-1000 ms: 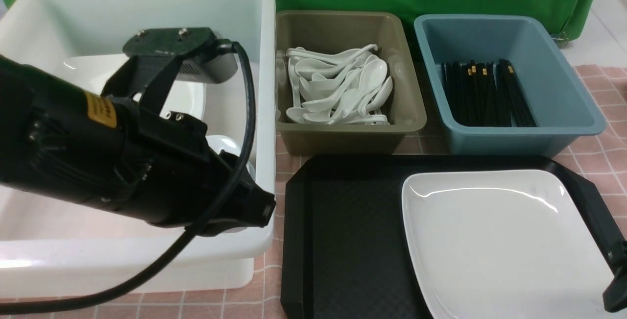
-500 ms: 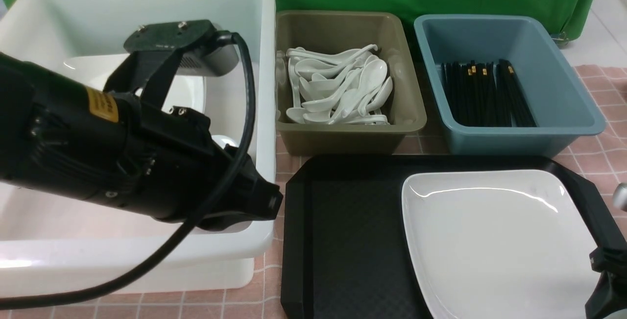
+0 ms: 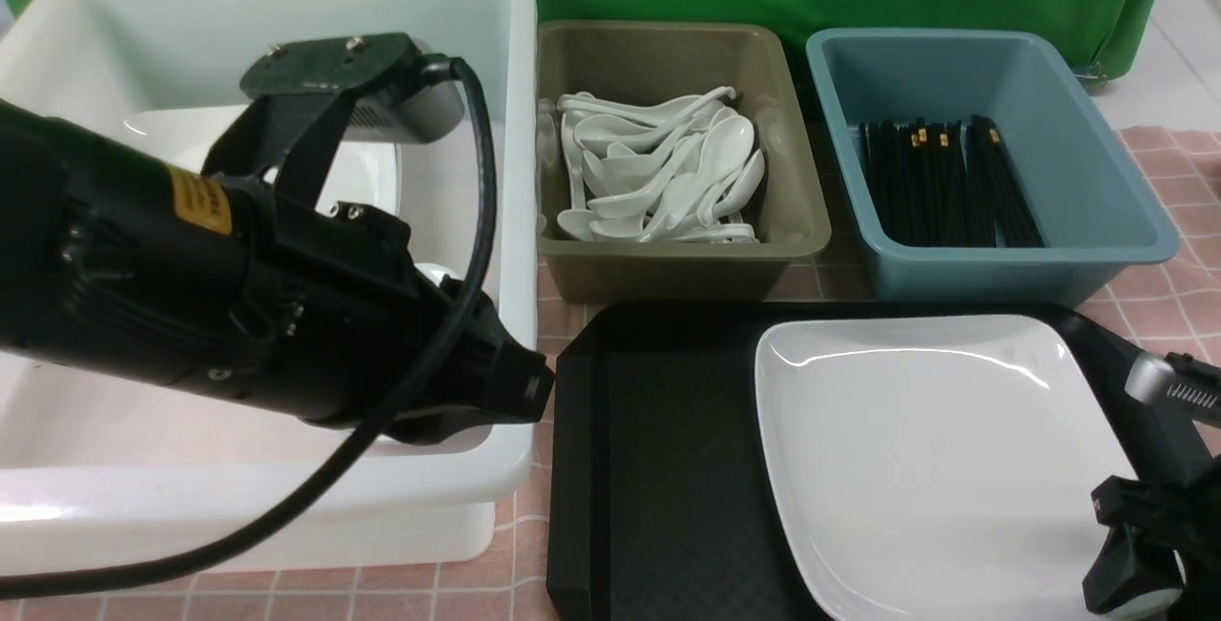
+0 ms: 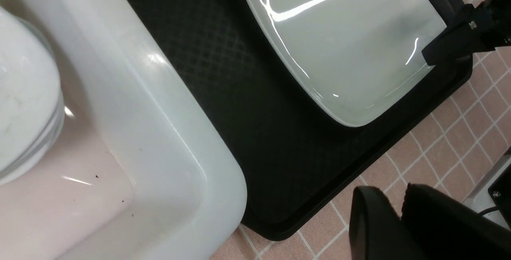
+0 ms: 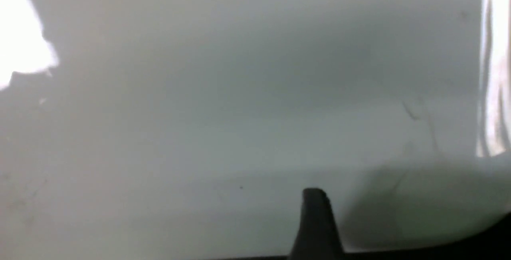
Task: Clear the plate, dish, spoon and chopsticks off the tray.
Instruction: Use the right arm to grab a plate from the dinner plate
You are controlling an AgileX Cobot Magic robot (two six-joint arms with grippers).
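The large white plate (image 3: 940, 454) lies on the right half of the black tray (image 3: 668, 468). My right gripper (image 3: 1130, 569) is at the plate's near right corner and stands open. One of its fingers (image 5: 315, 220) lies over the plate's glossy face; the other is hidden. My left gripper (image 4: 393, 196) hangs over the near right corner of the white tub (image 3: 515, 77). Its fingers are narrowly parted and hold nothing. Small pale dishes (image 4: 24, 92) stand stacked inside that tub. White spoons (image 3: 658, 173) fill the olive tub, and black chopsticks (image 3: 944, 182) lie in the blue tub.
The olive tub (image 3: 792, 211) and the blue tub (image 3: 1107, 192) stand side by side behind the tray. Another big white plate (image 3: 157, 139) rests in the white tub behind my left arm. A pink checked cloth (image 3: 1173, 287) covers the table.
The plate slid left and away across the tray as my right gripper came in from the right onto its near corner. My left gripper edged right and its fingers parted slightly.
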